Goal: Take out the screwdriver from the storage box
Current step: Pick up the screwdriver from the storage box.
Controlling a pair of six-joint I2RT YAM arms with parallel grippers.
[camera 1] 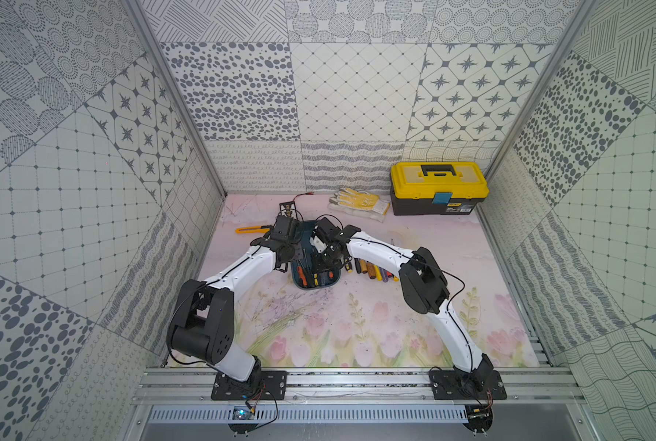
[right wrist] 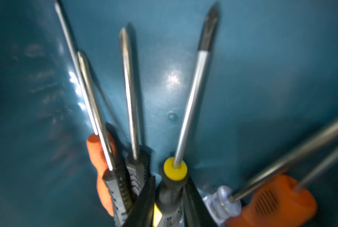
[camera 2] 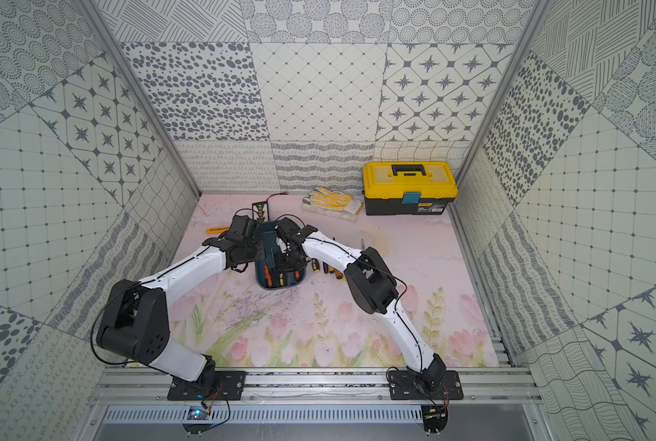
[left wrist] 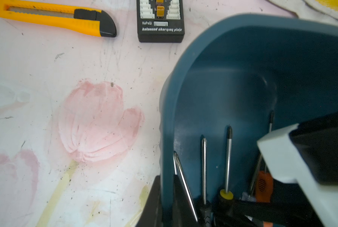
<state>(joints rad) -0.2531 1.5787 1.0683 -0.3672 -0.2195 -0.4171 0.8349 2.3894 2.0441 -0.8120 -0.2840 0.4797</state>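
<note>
Screwdriver (right wrist: 187,116) btwn R gripper (right wrist: 170,196) fingers (right wrist: 142,204)

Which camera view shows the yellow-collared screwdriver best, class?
The right wrist view: the yellow-collared screwdriver fills it, tip to handle, with the right gripper around its handle. The left wrist view shows only its shaft and collar. In both top views the right arm partly hides it inside the storage box.

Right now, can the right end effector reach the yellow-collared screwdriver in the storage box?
Likely yes: the right end effector straddles the yellow-collared screwdriver inside the storage box; nothing between.
</note>
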